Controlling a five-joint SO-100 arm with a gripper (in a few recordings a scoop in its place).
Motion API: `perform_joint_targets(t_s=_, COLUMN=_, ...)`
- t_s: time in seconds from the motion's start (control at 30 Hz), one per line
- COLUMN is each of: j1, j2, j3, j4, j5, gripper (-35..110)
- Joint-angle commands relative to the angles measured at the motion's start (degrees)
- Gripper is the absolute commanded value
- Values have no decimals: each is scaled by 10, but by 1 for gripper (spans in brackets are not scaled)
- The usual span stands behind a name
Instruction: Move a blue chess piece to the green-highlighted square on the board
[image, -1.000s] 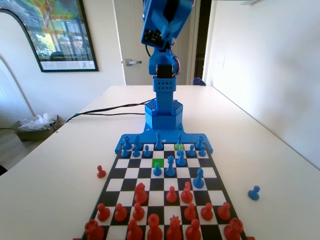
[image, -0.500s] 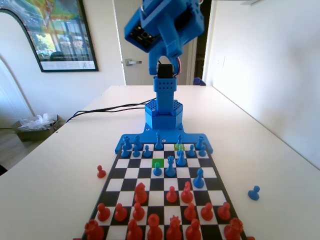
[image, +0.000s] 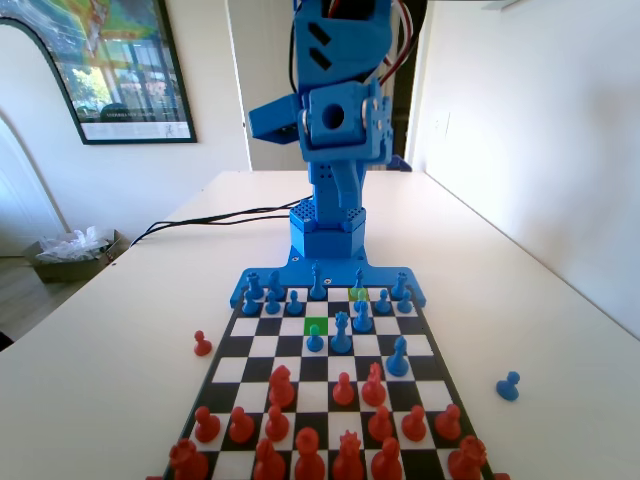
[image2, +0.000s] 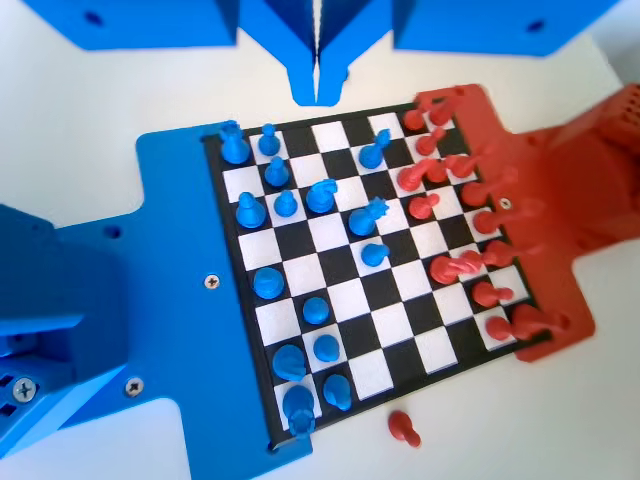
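Standing upright on the board (image: 430, 362), pointed top up, the blue chess piece (image: 358, 279) sits in the back row on the yellow-green square, near the green-highlighted square (image: 316, 326). High above, the gripper (image2: 316, 88) hangs with jaws pressed together, holding nothing.

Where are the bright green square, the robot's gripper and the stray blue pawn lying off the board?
green-highlighted square (image: 316, 325): fixed view, middle of its bare green surface.
gripper (image2: 317, 88): wrist view, tips of the two closed jaws.
stray blue pawn (image: 508, 385): fixed view, its body, on the table to the right of the board.
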Motion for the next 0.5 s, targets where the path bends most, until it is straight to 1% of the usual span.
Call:
perform_joint_targets(t_s=0.0, j1=-29, j2=-12, j3=-7, j4=-10, j5=-9, gripper=1)
perform_joint_targets(t_s=0.2, j1=-50, j2=-48, j3=35, j4=-63, j5=-17, gripper=1)
perform_joint_targets(t_s=0.47, j1=-63, j2=-116, j3=83, j4=-144, j5=-25, gripper=6)
